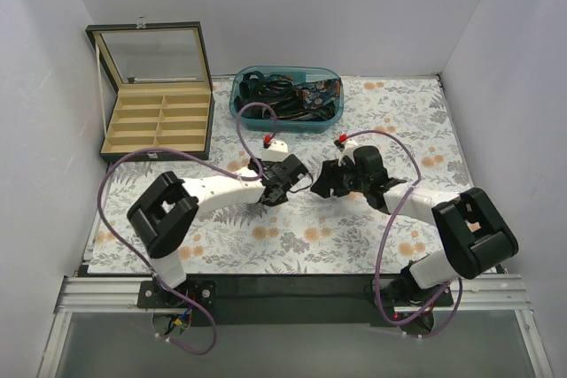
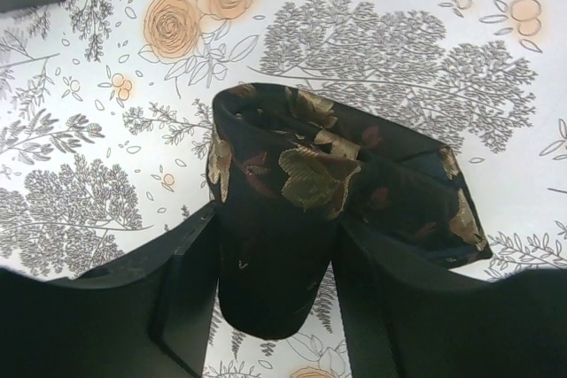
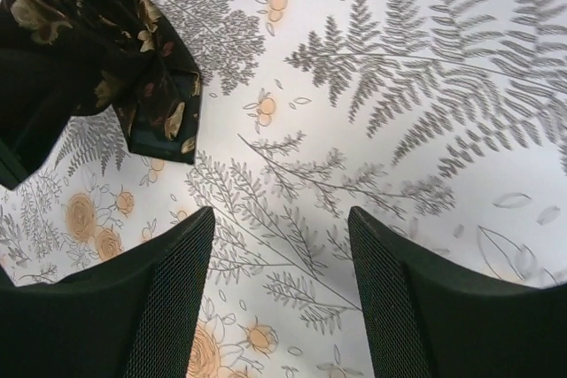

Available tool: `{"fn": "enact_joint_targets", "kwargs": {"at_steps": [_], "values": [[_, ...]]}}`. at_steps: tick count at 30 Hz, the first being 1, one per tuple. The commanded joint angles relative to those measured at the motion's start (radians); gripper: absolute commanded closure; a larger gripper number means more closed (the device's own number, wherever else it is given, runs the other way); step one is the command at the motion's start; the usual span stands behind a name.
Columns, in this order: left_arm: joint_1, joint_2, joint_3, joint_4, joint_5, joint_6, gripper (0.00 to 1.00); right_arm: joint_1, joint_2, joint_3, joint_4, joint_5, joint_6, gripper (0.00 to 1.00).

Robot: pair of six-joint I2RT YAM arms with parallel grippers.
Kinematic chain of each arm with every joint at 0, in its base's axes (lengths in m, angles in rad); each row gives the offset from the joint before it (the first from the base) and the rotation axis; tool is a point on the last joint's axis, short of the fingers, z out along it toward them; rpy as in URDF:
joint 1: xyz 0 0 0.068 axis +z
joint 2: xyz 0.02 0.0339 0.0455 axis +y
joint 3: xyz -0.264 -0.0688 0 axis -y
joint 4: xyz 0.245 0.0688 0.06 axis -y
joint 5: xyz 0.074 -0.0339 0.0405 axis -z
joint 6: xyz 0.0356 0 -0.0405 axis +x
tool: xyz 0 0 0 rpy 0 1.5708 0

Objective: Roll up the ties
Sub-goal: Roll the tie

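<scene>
Roll: one tie point(image 2: 301, 174) rolled up, L gripper point(image 2: 275, 254) pinching it.
R gripper point(image 3: 279, 227): fingers spread, empty, just right of roll.
Left: more ties point(image 1: 292, 93) in far bin point(image 1: 236, 105); box point(image 1: 159, 121) unfilled.

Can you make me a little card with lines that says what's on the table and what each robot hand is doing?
left fingers: closed on the rolled tie, which is dark with gold leaves
right fingers: open, holding nothing, near the tie
blue bin: at the back, dark things piled inside
box: back left, lid up, compartments empty
cloth: flowery, covers the table
</scene>
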Motion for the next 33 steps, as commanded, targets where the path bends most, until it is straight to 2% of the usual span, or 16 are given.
{"fn": "enact_joint_targets", "kwargs": {"at_steps": [1, 6, 13, 24, 33], "values": [[-0.068, 0.083, 0.097, -0.129, -0.122, -0.023, 0.54, -0.041, -0.061, -0.041, 0.001, 0.041, -0.015, 0.41], [-0.134, 0.151, 0.157, -0.195, -0.108, -0.029, 0.42, -0.081, -0.104, -0.068, -0.002, 0.033, -0.017, 0.41], [-0.172, 0.156, 0.209, -0.188, 0.045, 0.001, 0.32, -0.123, -0.129, -0.090, -0.002, 0.021, -0.027, 0.41], [-0.177, 0.159, 0.267, -0.154, 0.145, 0.041, 0.27, -0.134, -0.138, -0.081, -0.002, -0.036, -0.084, 0.40], [-0.177, 0.163, 0.289, -0.185, 0.116, 0.032, 0.27, -0.132, -0.146, -0.065, -0.007, -0.065, -0.130, 0.39]]}}
